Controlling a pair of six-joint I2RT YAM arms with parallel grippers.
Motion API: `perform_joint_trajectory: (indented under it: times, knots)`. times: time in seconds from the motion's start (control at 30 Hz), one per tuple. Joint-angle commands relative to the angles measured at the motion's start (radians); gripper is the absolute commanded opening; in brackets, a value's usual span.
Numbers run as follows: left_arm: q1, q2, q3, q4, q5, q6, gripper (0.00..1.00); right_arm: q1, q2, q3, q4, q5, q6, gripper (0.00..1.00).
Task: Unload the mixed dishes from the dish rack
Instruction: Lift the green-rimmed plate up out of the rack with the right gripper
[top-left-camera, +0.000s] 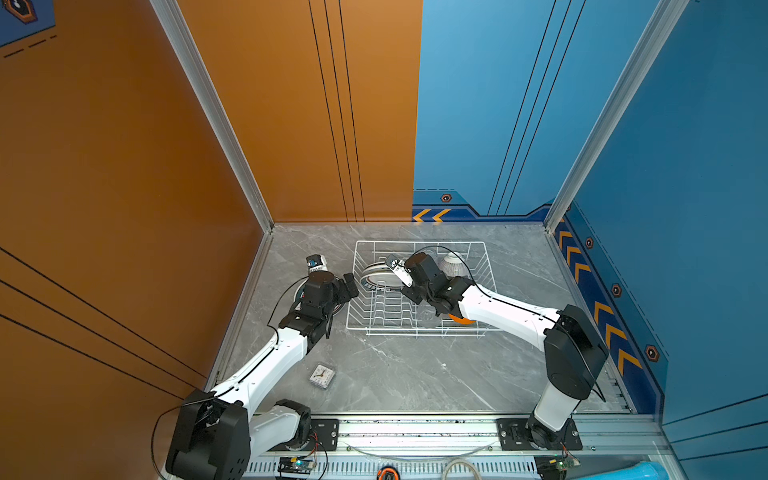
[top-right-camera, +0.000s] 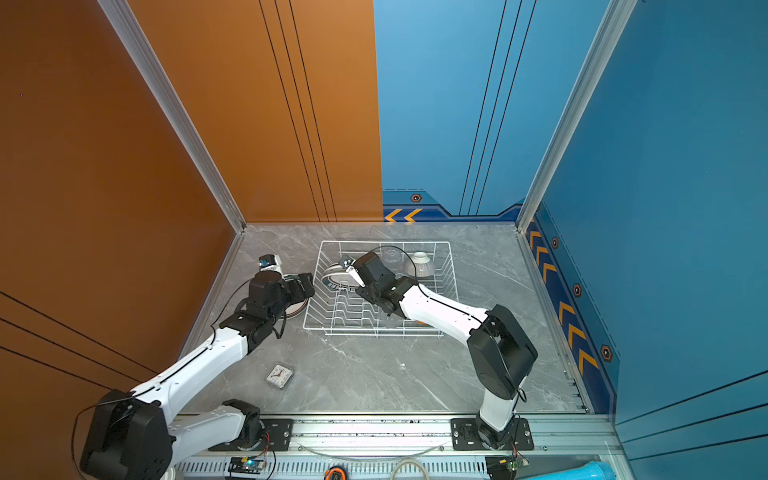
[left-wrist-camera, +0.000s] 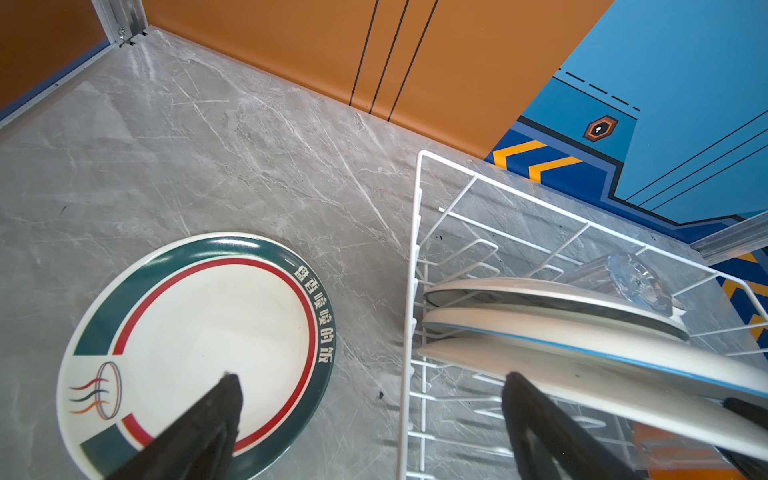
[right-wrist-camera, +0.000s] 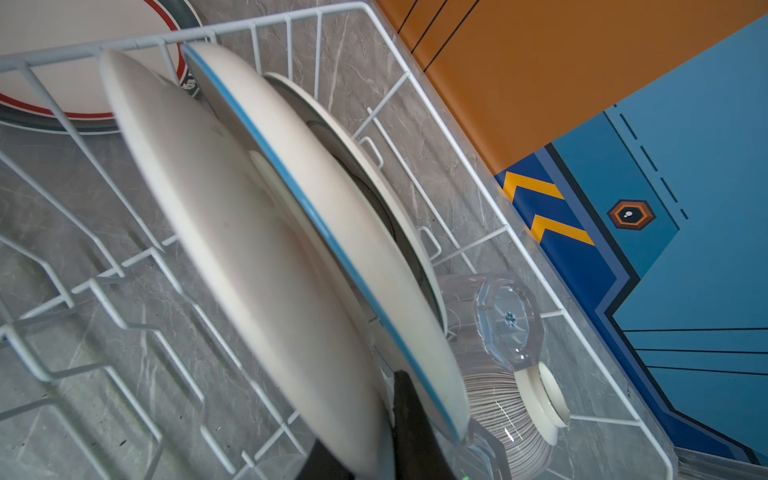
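Observation:
The white wire dish rack (top-left-camera: 419, 242) (top-right-camera: 384, 242) stands at the back of the table. Three plates stand on edge at its left end: a plain white plate (right-wrist-camera: 232, 232), a blue-rimmed plate (right-wrist-camera: 332, 199) and a third plate (right-wrist-camera: 357, 137) behind them. My right gripper (right-wrist-camera: 374, 415) (top-left-camera: 409, 292) is inside the rack, its jaws closed on the plain white plate's rim, one on each face. Behind the plates sit a clear tumbler (right-wrist-camera: 503, 316) and an upturned ribbed bowl (right-wrist-camera: 498, 407) (top-left-camera: 453, 264). An orange bowl (top-left-camera: 459, 319) shows under my right arm. My left gripper (left-wrist-camera: 372, 376) (top-left-camera: 351, 286) hangs open at the rack's left wall.
A green- and red-rimmed plate (left-wrist-camera: 199, 332) lies flat on the table left of the rack, under my left gripper. A small square clock (top-left-camera: 322, 375) lies near the front left. Orange and blue walls enclose the table on three sides.

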Motion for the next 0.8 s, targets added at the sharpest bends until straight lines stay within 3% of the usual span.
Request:
perform_joint_trajectory:
  times: [0.0, 0.37, 0.77]
  knots:
    - [-0.011, -0.002, -0.008, -0.009, -0.017, 0.021, 0.98, 0.031, 0.044, 0.006, -0.054, -0.006, 0.018, 0.0]
    - [-0.012, -0.017, -0.013, -0.007, -0.023, 0.017, 0.98, 0.044, -0.033, -0.028, 0.025, 0.078, 0.005, 0.0]
    - [-0.014, -0.041, -0.02, -0.007, -0.025, 0.016, 0.98, 0.042, -0.136, -0.042, 0.036, 0.023, 0.045, 0.0]
